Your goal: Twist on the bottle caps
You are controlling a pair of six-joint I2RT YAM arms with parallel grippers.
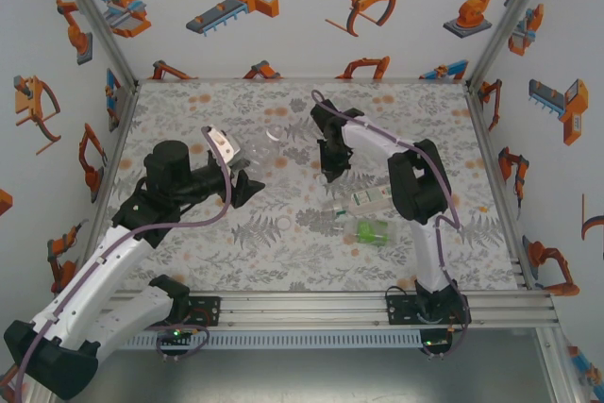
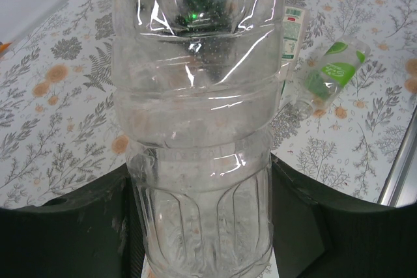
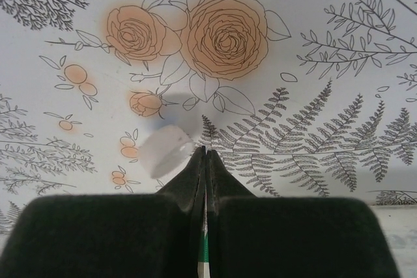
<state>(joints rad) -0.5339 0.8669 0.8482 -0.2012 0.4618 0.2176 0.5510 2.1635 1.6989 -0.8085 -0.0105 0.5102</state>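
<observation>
My left gripper (image 2: pixel 199 183) is shut on a clear bottle (image 2: pixel 195 96), its dark fingers (image 2: pixel 78 226) pressed against the ribbed sides. From above, that bottle (image 1: pixel 265 146) is held over the table's left middle at the left gripper (image 1: pixel 247 186). My right gripper (image 1: pixel 330 173) points down at the table centre. Its jaws (image 3: pixel 206 153) are shut tight with nothing between them. A small white bottle cap (image 3: pixel 166 153), blurred, lies on the cloth just left of the fingertips, touching or nearly touching the left finger.
A labelled bottle (image 1: pixel 366 200) and a green-tinted bottle (image 1: pixel 372 230) lie on the flowered cloth beside the right arm, also seen as the labelled bottle (image 2: pixel 293 34) and green bottle (image 2: pixel 333 69). A small pale ring (image 1: pixel 283 224) lies mid-table. Walls enclose the table's far edge and both sides.
</observation>
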